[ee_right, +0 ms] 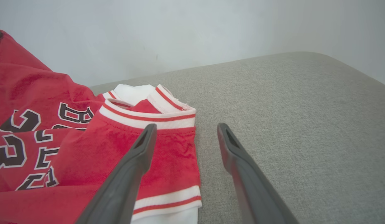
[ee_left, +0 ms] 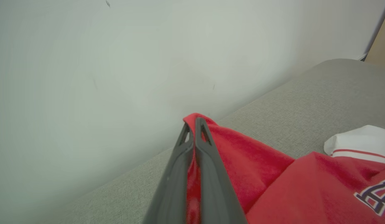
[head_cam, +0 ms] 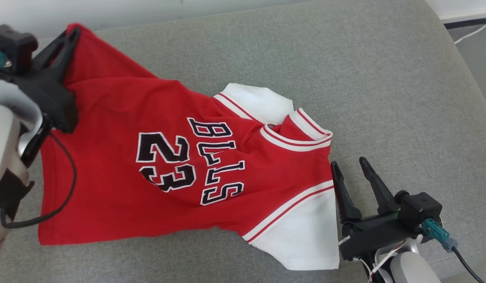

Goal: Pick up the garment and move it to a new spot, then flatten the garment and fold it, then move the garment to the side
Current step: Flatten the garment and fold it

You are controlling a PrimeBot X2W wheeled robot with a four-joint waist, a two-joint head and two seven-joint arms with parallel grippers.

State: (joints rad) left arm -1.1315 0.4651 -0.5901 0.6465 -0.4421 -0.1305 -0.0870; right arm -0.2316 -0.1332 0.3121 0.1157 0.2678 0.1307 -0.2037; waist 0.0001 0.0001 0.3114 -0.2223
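A: Surface?
B: Grey woven fabric cushion [head_cam: 384, 78]. A red-and-white cloth jersey numbered 23 [head_cam: 121, 184] sprawls from its back-left corner toward the front edge.
A: Grippers?
B: Left gripper [head_cam: 72, 37]: fingers clamped on the jersey's raised hem corner. Right gripper [head_cam: 349, 162]: fingers apart, empty, just beside the white sleeve.

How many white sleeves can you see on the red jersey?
2. One white fabric sleeve lies beyond the striped collar; the other lies nearer the robot, beside the open right gripper.
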